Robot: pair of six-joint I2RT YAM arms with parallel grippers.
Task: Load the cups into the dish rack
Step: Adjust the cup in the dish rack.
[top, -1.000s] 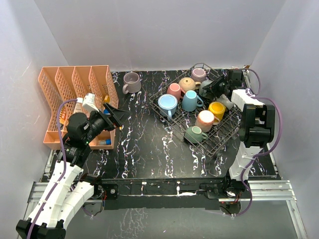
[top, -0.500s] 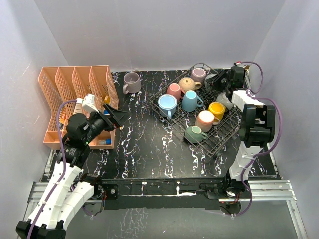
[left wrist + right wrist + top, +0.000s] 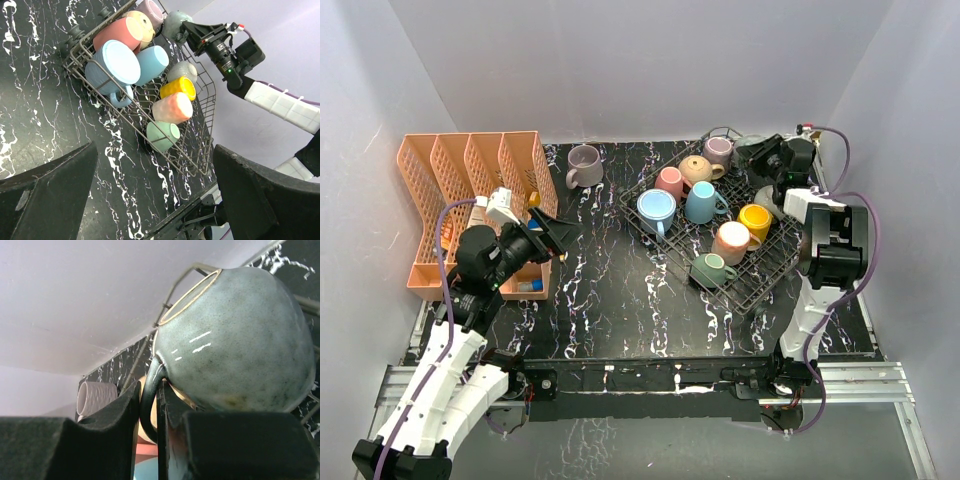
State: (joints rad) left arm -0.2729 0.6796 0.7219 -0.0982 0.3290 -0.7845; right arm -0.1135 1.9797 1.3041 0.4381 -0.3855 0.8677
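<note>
Gripping the handle of a grey-green cup (image 3: 235, 335), the right pincer (image 3: 149, 392) is positioned at the dish rack's (image 3: 772, 270) 1 o'clock corner. The left pincer (image 3: 552, 230) is spread wide, empty.

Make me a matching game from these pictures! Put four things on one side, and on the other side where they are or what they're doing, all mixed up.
Things:
1. ribbed mauve cup
2. yellow cup
3. grey-green cup
4. left gripper

Places or states:
A. open, holding nothing
B. gripped by its handle in the right gripper
C. on the table, outside the dish rack
D. lying in the dish rack

Pairs: 1-C, 2-D, 3-B, 4-A
</note>
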